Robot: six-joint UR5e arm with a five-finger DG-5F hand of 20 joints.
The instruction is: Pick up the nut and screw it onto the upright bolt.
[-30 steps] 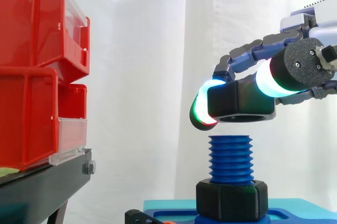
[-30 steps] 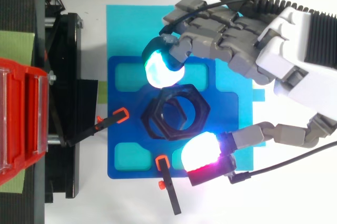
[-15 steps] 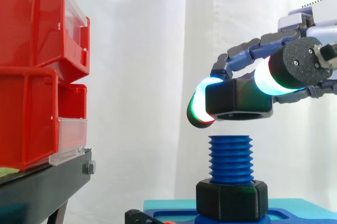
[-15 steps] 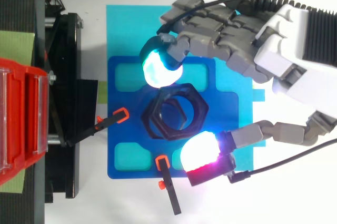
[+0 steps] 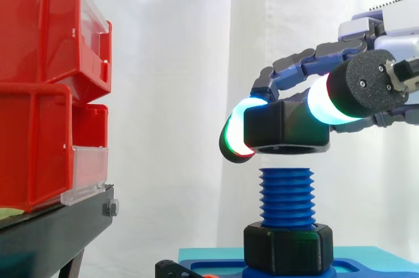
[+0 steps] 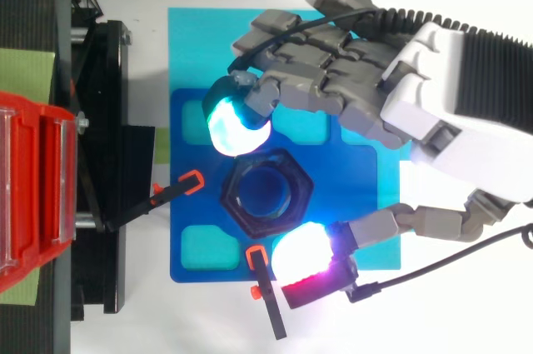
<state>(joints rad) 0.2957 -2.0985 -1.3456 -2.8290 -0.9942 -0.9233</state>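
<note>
white curtain (image 5: 170,62) behind. red bins (image 5: 46,82) sat well left of bolt (image 5: 286,196), contents hidden. bolt stood upright on blue base (image 6: 190,204), base nut (image 5: 288,246) at its foot. nut (image 5: 287,127) hung just above bolt top, hole level, centred on bolt axis, thread not yet met. hand (image 6: 416,96), reaching from bolt's right, pinched nut between glowing pads (image 5: 234,137). next move judged straight down.

In the side view, a thin clear gap separates the nut (image 5: 288,127), pinched in the hand (image 5: 366,87), from the top of the bolt (image 5: 286,196) at 6 o'clock. At 9 o'clock of the bolt, open air runs to the red bins (image 5: 46,88) on the black stand (image 5: 52,232). In the top view, a black clamp (image 6: 171,192) lies at 9 o'clock of the nut and a second clamp (image 6: 268,300) at 6 o'clock.
</note>
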